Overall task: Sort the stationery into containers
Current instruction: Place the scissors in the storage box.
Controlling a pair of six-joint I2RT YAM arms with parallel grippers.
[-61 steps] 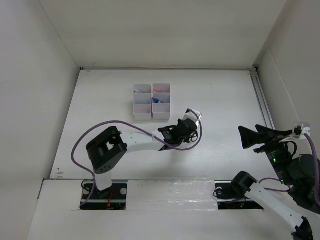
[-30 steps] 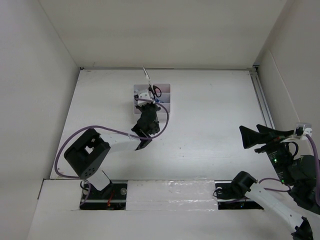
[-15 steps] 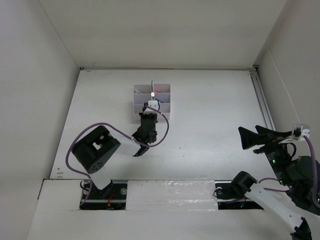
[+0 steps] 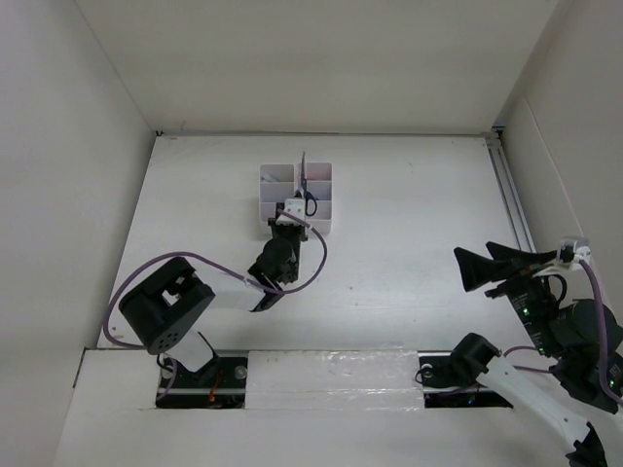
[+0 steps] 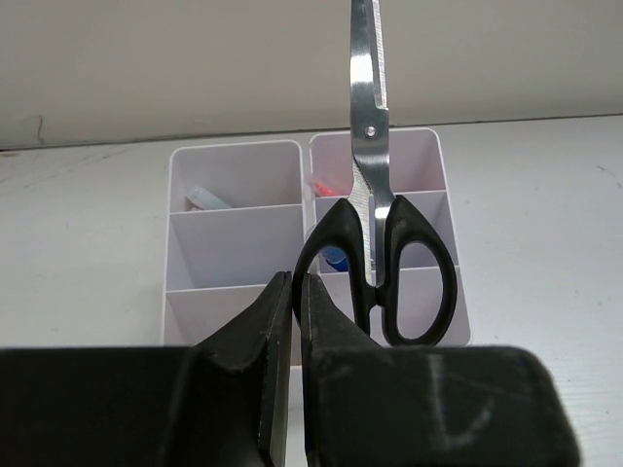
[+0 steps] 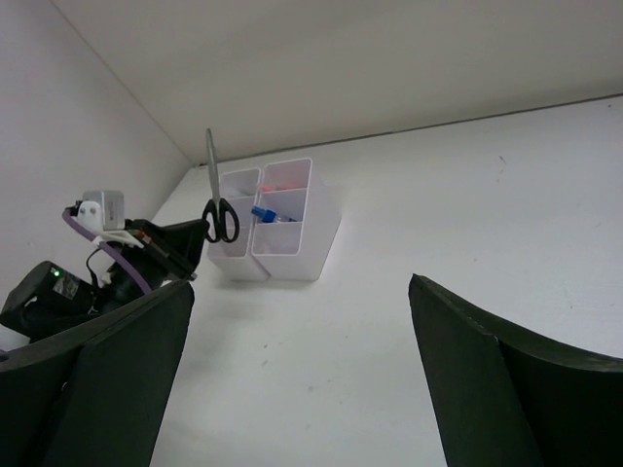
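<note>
The black-handled scissors [image 5: 375,243] stand upright, blades pointing away, over the two white trays. In the top view the scissors [image 4: 306,190] hang above the seam of the trays [image 4: 277,222]. My left gripper [image 5: 296,287] is shut on the scissors' left handle loop, just near of the trays [image 5: 234,209]. A blue-capped bottle [image 5: 336,258] and a red pen tip [image 5: 326,187] lie in the right tray; a pale item [image 5: 206,199] lies in the left tray's far compartment. My right gripper [image 6: 302,321] is open and empty, far right of the trays [image 6: 292,243].
White walls close in the table at the back and both sides. A rail runs along the right edge [image 4: 511,195]. The left arm's purple cable [image 4: 195,263] loops over the table near its base.
My left arm has swung the scissors from the table right of the trays to over them; the scissors now stand over the seam. The right gripper drifted slightly left.
</note>
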